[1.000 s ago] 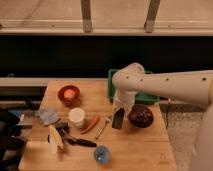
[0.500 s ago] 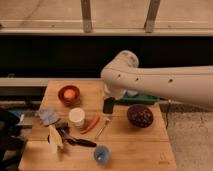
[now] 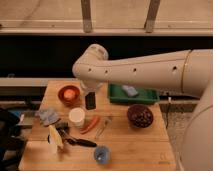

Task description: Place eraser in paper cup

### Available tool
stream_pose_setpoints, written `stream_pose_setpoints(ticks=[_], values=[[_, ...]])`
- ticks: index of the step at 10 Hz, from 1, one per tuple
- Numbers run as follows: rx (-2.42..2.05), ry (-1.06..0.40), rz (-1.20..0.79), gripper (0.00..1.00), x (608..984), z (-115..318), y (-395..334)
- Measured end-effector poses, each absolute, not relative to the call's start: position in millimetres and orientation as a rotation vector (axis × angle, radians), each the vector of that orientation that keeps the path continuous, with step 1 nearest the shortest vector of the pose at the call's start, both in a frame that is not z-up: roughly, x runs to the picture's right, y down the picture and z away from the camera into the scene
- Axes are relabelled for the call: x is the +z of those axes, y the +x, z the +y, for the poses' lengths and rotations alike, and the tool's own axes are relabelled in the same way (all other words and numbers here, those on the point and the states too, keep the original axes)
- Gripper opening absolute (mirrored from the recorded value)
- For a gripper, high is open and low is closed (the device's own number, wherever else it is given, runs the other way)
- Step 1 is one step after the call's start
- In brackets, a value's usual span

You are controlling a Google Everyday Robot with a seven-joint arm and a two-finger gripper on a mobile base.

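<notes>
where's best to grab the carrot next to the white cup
Grip the carrot mid-length, across its narrow width, coming straight down: it lies flat and slanted beside the paper cup. The claw hangs just behind that cup.

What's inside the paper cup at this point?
The paper cup shows only a pale mouth with nothing dark in it; how deep that goes cannot be made out. The eraser is outside it, held by the pincer just beyond the cup.

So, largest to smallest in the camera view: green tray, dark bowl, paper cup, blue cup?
Green tray, dark bowl; paper cup and blue cup look alike, the blue nearer the camera. Gripper hangs just beyond the paper cup.
</notes>
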State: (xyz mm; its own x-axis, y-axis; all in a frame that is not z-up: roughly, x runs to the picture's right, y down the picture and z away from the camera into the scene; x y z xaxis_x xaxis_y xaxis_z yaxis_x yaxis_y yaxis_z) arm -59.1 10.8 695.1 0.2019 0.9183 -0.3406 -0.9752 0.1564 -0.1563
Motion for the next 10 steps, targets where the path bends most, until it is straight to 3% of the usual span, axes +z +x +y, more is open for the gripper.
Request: stream_pose_setpoints(ticks=[6, 10], values=[[1.36, -0.408, 0.198, 0.05, 704, 23, -59], [1.274, -0.471, 0.192, 0.05, 724, 37, -109]])
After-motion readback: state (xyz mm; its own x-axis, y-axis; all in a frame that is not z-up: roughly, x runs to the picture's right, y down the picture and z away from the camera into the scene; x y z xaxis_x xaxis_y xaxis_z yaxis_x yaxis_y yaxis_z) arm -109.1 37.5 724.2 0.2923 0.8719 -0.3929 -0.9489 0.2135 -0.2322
